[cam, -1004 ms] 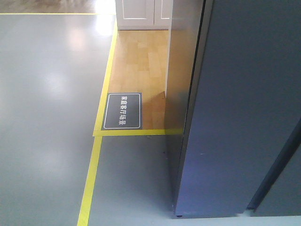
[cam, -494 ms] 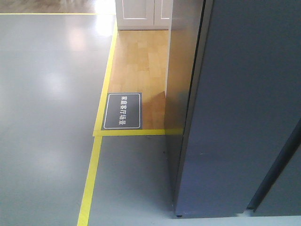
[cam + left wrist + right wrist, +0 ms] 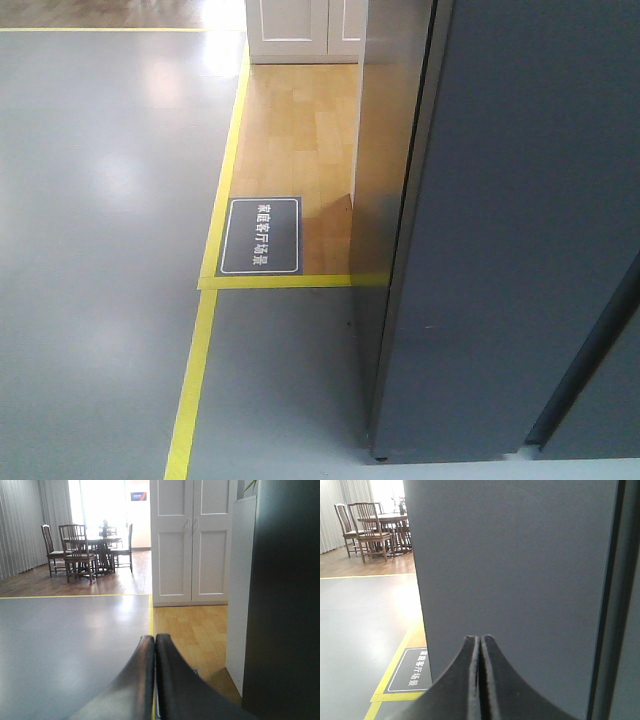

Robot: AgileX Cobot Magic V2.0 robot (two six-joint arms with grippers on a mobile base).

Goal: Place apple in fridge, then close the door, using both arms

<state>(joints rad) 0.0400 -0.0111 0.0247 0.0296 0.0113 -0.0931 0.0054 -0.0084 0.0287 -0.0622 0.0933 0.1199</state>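
Front view: dark navy-grey fridge (image 3: 520, 230) fills the right side, door (image 3: 540, 200) shut; floor sign (image 3: 260, 236) beside it.
Left wrist: left gripper (image 3: 154, 641) pressed closed, empty, facing white cabinet doors (image 3: 192, 540).
Right wrist: right gripper (image 3: 480, 640) closed, empty, near fridge door. Apple unseen.

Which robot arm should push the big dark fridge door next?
Probably the right. Its end effector is shut and empty, pointing straight at the dark door. The left end effector, also shut, points past the door's edge toward the white cabinet. No apple shows in any view.
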